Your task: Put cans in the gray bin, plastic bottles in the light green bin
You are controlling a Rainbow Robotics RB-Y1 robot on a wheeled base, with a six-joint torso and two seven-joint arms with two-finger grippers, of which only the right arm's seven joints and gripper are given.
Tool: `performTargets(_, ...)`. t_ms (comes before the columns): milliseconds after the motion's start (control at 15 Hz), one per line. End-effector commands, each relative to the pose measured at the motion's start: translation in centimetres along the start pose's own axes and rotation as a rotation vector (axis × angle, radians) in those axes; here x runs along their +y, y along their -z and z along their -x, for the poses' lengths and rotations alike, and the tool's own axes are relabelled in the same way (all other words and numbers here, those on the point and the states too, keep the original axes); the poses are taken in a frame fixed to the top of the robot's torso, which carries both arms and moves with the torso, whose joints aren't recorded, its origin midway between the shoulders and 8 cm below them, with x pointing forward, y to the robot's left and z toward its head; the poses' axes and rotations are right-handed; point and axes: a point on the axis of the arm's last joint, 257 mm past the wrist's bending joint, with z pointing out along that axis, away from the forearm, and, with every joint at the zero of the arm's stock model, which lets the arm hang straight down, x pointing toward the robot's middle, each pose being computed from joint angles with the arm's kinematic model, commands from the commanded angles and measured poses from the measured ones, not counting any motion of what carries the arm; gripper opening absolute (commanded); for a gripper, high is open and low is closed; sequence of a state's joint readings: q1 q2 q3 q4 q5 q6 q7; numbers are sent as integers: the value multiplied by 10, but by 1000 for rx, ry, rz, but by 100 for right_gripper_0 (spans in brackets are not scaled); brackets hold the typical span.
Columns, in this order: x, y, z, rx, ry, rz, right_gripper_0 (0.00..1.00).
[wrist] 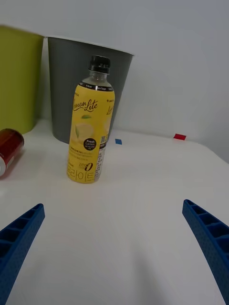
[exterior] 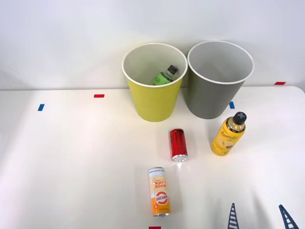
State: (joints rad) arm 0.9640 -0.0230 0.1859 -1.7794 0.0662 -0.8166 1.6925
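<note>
Yellow bottle (exterior: 228,136) stands before gray bin (exterior: 217,98), red can (exterior: 178,144) beside.

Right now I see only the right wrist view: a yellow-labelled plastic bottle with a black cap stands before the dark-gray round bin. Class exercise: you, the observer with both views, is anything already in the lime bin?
Observer: Yes. A green-labelled plastic bottle with a black cap leans inside the yellow-green round bin.
Operator: I see part of a red can. Is there another can?
Observer: Yes. An orange-and-white slim metal can lies on the white table, nearer the robot than the shiny red can.
Operator: Where is my gripper?
Observer: The open right gripper sits at the front view's lower edge, nearer the robot than the yellow-labelled bottle and slightly to its right.
</note>
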Motion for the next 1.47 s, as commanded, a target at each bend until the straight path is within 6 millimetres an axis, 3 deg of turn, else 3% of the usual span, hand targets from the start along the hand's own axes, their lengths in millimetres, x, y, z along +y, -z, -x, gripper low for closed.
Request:
performTargets(67,7,4,-1,11,-43,2,100)
performTargets(1467,14,10,-2,26,-99,3,100)
